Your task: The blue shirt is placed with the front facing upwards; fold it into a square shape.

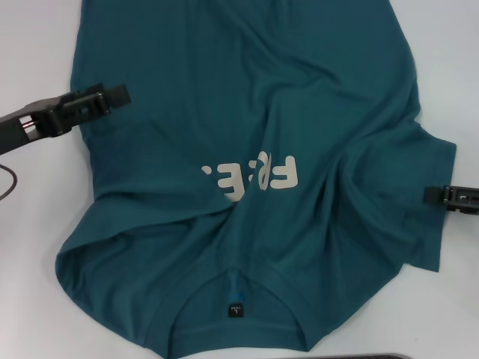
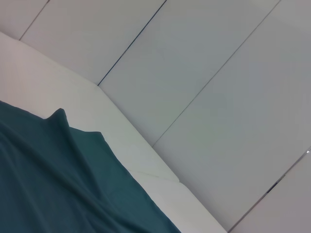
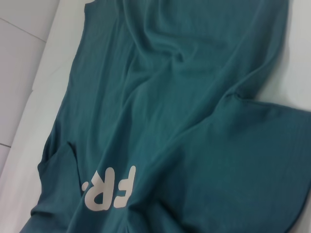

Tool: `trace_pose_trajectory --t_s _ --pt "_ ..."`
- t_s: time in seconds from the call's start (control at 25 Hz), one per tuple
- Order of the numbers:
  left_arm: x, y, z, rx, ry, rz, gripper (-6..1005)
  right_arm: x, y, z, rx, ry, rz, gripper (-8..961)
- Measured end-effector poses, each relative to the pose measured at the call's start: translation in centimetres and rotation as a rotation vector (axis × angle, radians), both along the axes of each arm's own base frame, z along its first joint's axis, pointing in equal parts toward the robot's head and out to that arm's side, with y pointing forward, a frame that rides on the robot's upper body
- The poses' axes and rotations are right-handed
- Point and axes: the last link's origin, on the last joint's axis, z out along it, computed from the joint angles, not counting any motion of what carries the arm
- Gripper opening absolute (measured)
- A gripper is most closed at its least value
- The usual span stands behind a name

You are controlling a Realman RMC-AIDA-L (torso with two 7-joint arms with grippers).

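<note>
The blue shirt (image 1: 247, 112) lies front up on the white table (image 1: 30, 45), wrinkled, with its round collar (image 1: 239, 329) and small dark neck label (image 1: 236, 308) nearest me. Its pale "FREE" lettering (image 1: 258, 176) is partly swallowed by creases. My left gripper (image 1: 120, 95) hangs over the shirt's left side edge, past the chest. My right gripper (image 1: 430, 194) sits at the hem of the right sleeve. The left wrist view shows a teal edge of the shirt (image 2: 58, 184) on the table. The right wrist view looks across the shirt (image 3: 194, 97) and its lettering (image 3: 109, 191).
Bare white table (image 1: 449, 45) flanks the shirt on both sides. A dark cable (image 1: 7, 183) loops near the left arm. A dark strip (image 1: 389, 356) shows at the near table edge. Pale floor panels (image 2: 218, 97) lie beyond the table edge.
</note>
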Motion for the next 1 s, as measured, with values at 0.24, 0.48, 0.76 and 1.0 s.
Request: trace_pose_trajectory --t_s 0.24,0.48,0.76,1.0 --pt "0.0 0.0 0.1 0.003 0.002 -0.002 909 -0.4 0.7 -0.6 0.002 0.002 0.009 822" --pt "0.0 0.1 0.1 0.005 0.006 -0.006 909 -0.6 1.2 -1.3 -0.014 0.0 0.009 779" --pt "-0.1 0.1 0.2 0.006 0.006 -0.005 909 -0.6 1.5 -1.7 -0.023 -0.018 0.015 553" --pt "-0.2 0.1 0.4 0.011 0.005 0.0 909 -0.6 1.5 -1.4 -0.003 -0.01 0.019 339"
